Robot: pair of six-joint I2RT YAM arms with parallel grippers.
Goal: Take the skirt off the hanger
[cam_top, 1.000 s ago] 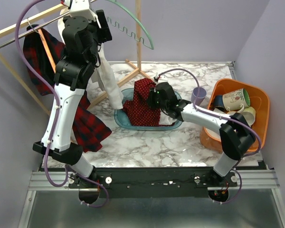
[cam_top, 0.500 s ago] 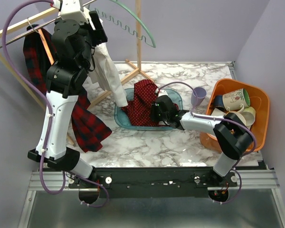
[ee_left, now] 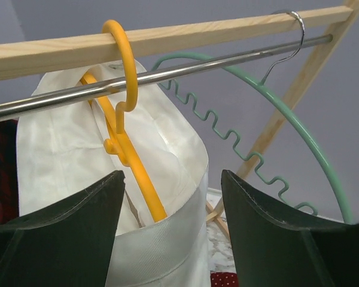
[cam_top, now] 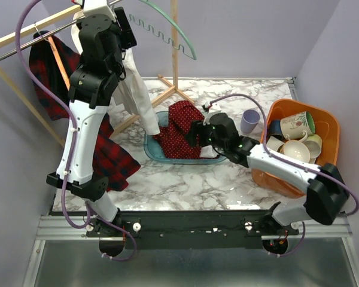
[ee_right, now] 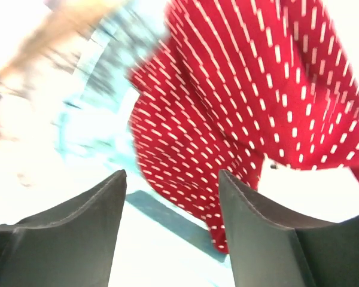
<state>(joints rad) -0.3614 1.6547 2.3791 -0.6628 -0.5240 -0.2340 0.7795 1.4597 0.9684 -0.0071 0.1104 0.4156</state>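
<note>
From above, the red dotted skirt lies bunched in a shallow blue tray on the marble bench, while the green hanger hangs bare on the rack's metal rail, so the removal looks done, or all but done. What may be left is only to draw the arms clear. The right end effector sits low at the skirt's right edge, just beside or touching the cloth. The left arm reaches up to the rail, near a white garment, well apart from the skirt. A plaid garment hangs at the left, and an orange bin of mugs stands at the right. In the left wrist view, the left end effector has its jaws spread wide with nothing between them. It faces the white garment on an orange hanger hooked over the rail. The green hanger's wavy bar carries no cloth here either, and only a sliver of red shows far below at the bottom edge. In the right wrist view, which is bright and blurred, the right end effector has its jaws standing apart and empty. The skirt fills the view just beyond the fingertips, mostly ahead and to the right, lying free on the tray, not pinched.
</note>
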